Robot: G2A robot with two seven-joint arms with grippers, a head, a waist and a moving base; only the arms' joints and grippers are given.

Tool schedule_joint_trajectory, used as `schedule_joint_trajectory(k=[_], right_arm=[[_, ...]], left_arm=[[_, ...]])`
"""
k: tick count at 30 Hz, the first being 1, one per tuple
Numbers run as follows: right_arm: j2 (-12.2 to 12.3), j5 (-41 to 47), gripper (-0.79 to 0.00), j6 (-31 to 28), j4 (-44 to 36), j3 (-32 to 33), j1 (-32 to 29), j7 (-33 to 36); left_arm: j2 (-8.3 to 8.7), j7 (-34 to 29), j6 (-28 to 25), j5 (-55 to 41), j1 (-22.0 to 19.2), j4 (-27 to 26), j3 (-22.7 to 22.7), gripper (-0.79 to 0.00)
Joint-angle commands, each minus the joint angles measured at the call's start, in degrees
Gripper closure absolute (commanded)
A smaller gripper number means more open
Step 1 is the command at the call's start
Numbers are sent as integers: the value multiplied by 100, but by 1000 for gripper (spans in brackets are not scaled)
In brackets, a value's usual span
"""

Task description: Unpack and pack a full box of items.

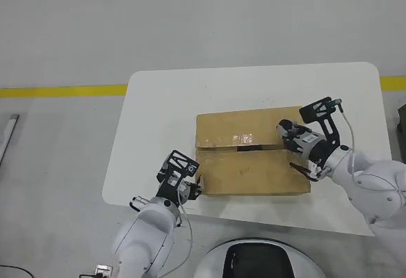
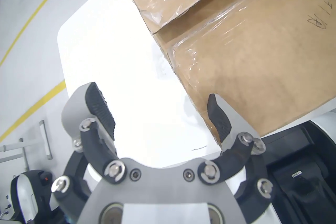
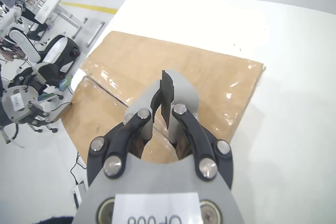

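Though not yet opened, box mid-table, flaps down, dark gap at seam; all unpacking, repacking left. Left gripper fingers spread at near corner. Right gripper fingers pressed together over seam end. Glossy tape on flaps, likely hindrance.

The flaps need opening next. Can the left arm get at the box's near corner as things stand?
Probably yes: the left end effector sits open right beside that corner of the box, over bare table, with nothing in between.
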Motion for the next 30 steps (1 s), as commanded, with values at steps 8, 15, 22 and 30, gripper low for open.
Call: schedule_joint_trajectory(k=[8,15,22,30], right_arm=[[-54,-552,0,65,122,-386,-58,-155],[-88,-585,0,128,117,-411,-73,-170],[-114,-559,0,94,83,-382,-46,-121],[-142,-537,0,66,101,-370,-74,-85]], left_arm=[[-1,-15,118,-15,15,-4,10,-785],[-2,-38,258,-152,-41,-207,-133,-785],[-21,-121,676,-354,-236,-182,-389,-785],[-8,105,734,501,-298,369,-224,-785]])
